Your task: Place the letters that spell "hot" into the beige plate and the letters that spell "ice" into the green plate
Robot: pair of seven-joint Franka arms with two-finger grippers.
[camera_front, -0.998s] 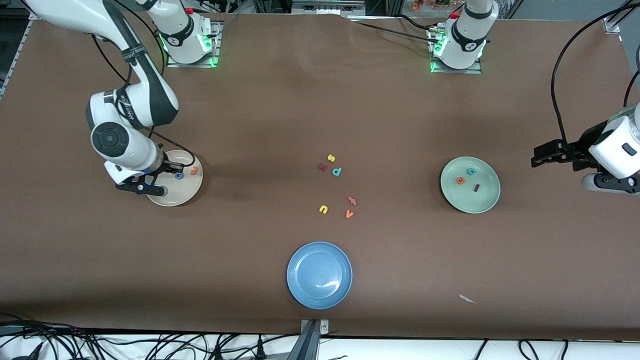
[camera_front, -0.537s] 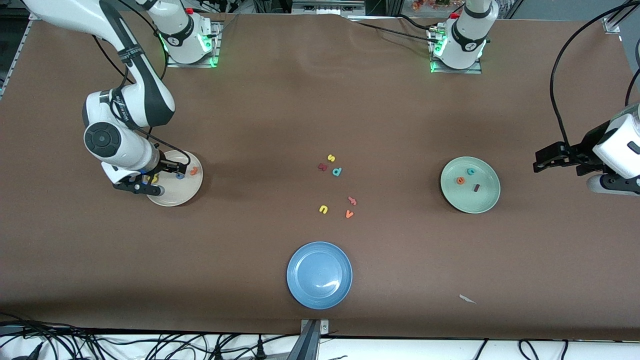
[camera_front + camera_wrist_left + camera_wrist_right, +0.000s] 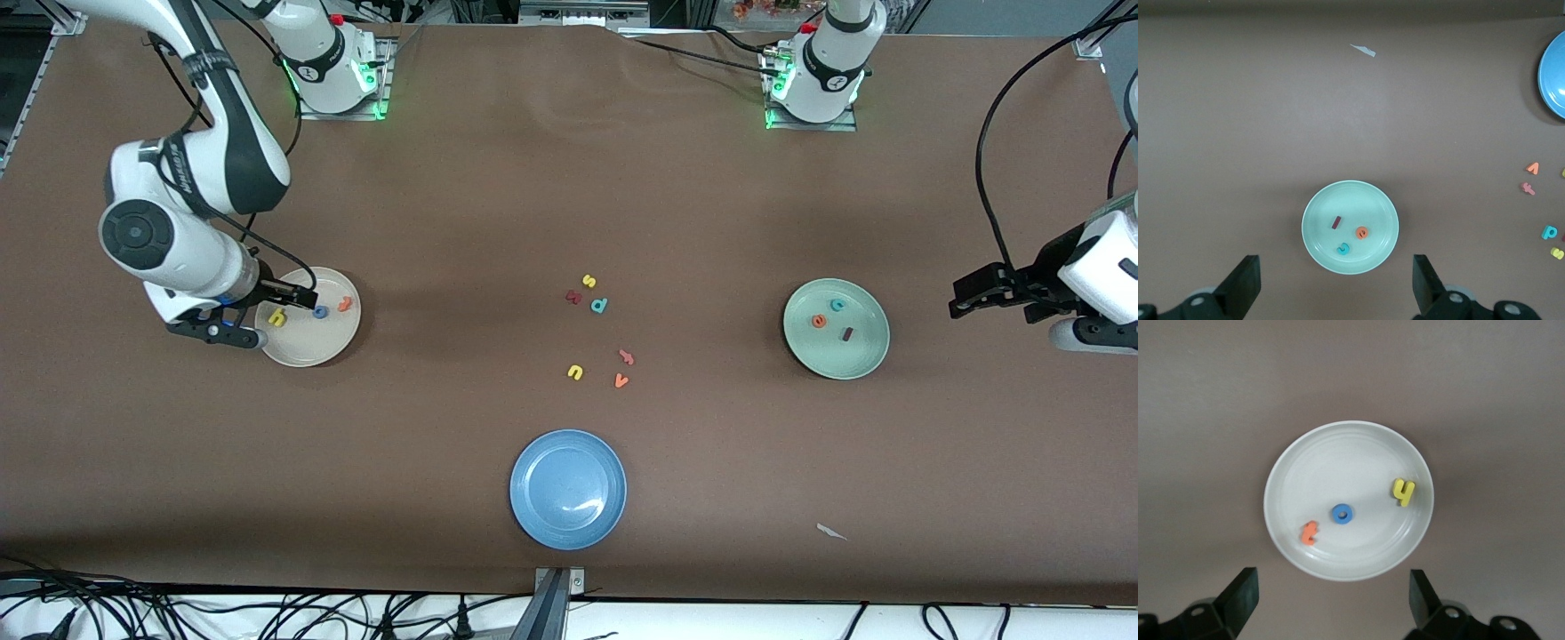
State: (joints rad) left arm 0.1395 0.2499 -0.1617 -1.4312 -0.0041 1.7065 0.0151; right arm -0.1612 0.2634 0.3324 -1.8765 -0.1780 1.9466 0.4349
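Three plates: beige plate [image 3: 331, 348], green plate [image 3: 864, 357], blue plate [image 3: 533, 516]. Twelve letters: three on beige, three on green, six loose on table [image 3: 444, 222]. Two grippers.

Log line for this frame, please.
beige plate: h, o, t inside | green plate: i, c, e inside | right claw: open over beige plate | left claw: open, waiting

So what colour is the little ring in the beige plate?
Blue: the o, clearest in the right wrist view.
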